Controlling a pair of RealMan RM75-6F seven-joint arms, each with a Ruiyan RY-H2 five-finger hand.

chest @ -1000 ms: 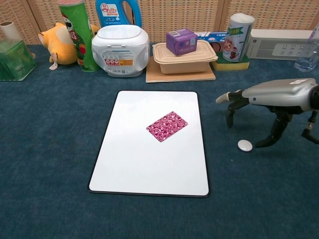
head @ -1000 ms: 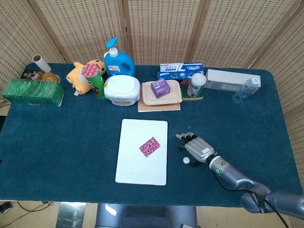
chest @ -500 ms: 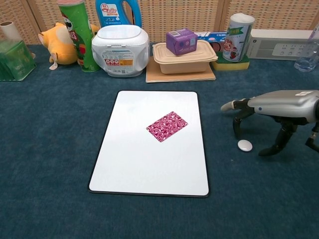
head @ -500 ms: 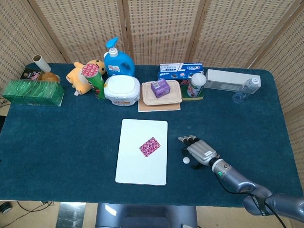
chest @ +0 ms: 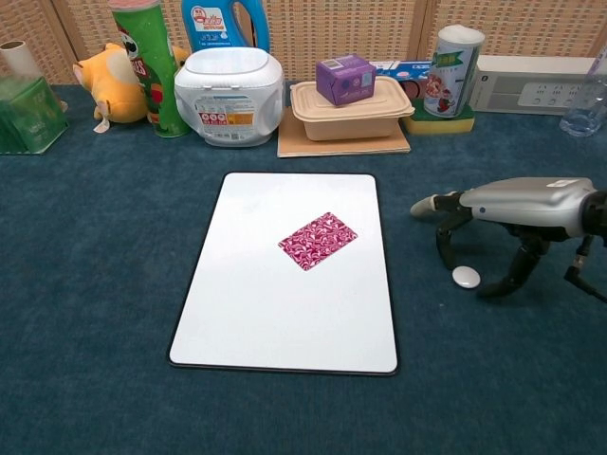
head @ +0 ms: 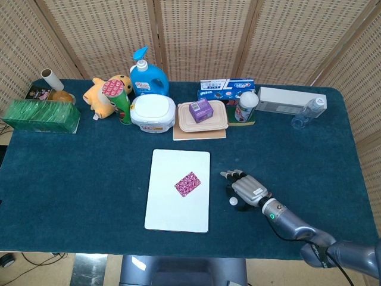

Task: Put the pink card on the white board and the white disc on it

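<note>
The tabletop (chest: 95,284) is covered in deep teal-blue cloth. The white board (chest: 285,294) has a thin dark edge. The pink card (chest: 318,241) carries a magenta-and-white swirl pattern. The white disc (chest: 466,276) is plain and glossy. The right hand (chest: 517,204) is silver-grey with black fingers (chest: 443,245). At the back are a blue bottle (head: 146,74), a yellow plush toy (head: 102,92), a purple box (chest: 345,79) and a green container (head: 40,116).

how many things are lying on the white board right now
1: the pink patterned card lies near the middle of the white rectangular board. The small white disc sits on the blue cloth beside it, under the right hand.
</note>
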